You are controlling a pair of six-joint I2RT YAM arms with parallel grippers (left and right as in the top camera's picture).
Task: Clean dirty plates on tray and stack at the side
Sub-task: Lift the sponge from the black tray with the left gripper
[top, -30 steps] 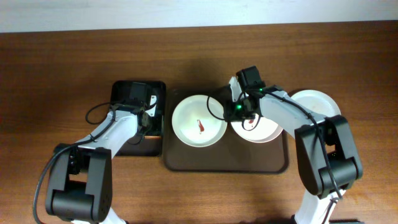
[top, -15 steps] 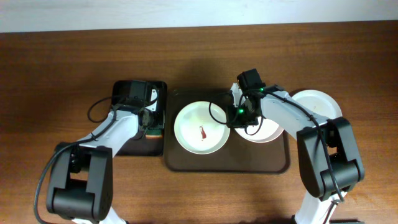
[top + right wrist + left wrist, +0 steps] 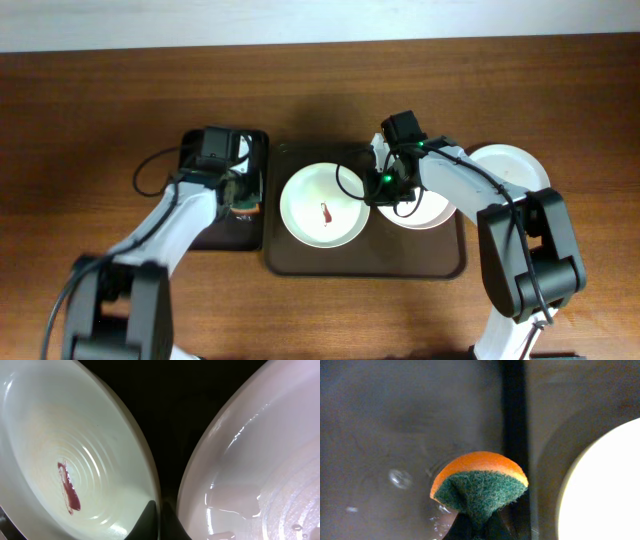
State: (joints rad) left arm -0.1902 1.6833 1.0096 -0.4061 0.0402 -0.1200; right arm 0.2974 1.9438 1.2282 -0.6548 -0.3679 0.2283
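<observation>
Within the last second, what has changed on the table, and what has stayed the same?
The left gripper, shut on the orange-green sponge, appears to have risen above the black tray. The right gripper, clamped on the middle plate at its rim, drew it slightly toward the near edge of the brown tray, then stopped. The plate beside it, the plate on the table and both trays did not move.

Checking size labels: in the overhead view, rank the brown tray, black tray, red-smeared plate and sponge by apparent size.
1. brown tray
2. black tray, though the left arm covers part
3. red-smeared plate
4. sponge, clearly smallest
</observation>
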